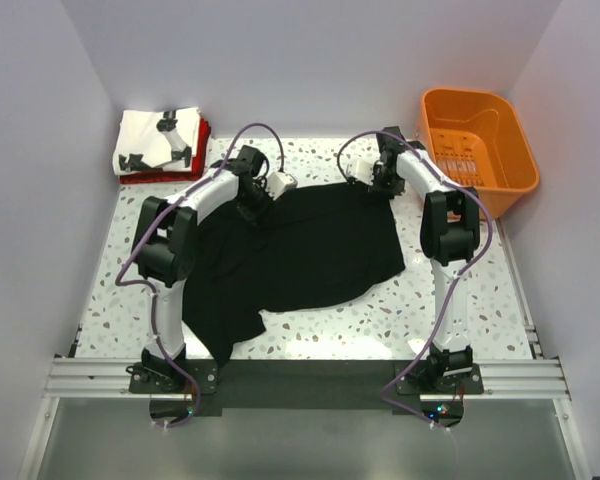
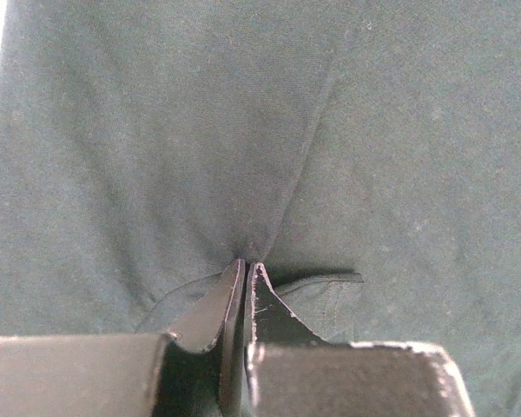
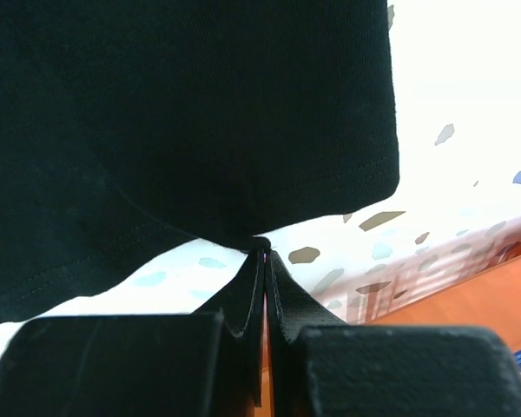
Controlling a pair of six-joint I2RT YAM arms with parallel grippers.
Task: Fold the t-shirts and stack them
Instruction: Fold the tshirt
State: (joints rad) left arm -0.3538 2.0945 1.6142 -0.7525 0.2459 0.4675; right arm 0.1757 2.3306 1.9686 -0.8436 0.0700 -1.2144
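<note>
The left gripper (image 2: 246, 269) pinches cloth in from the edge, and the right gripper (image 3: 263, 250) pinches the far edge of the large black cloth t-shirt (image 1: 310, 250). Its body lies nearer, toward the bases.

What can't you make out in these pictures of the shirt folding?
- Top view: red t-shirt mostly hidden under the white t-shirt; its fold is unclear.
- Top view: left arm covers part of the black t-shirt.
- Left wrist view: cloth fills the frame; shirt edges cut off.
- Right wrist view: orange basket cut off by the frame edge.
</note>
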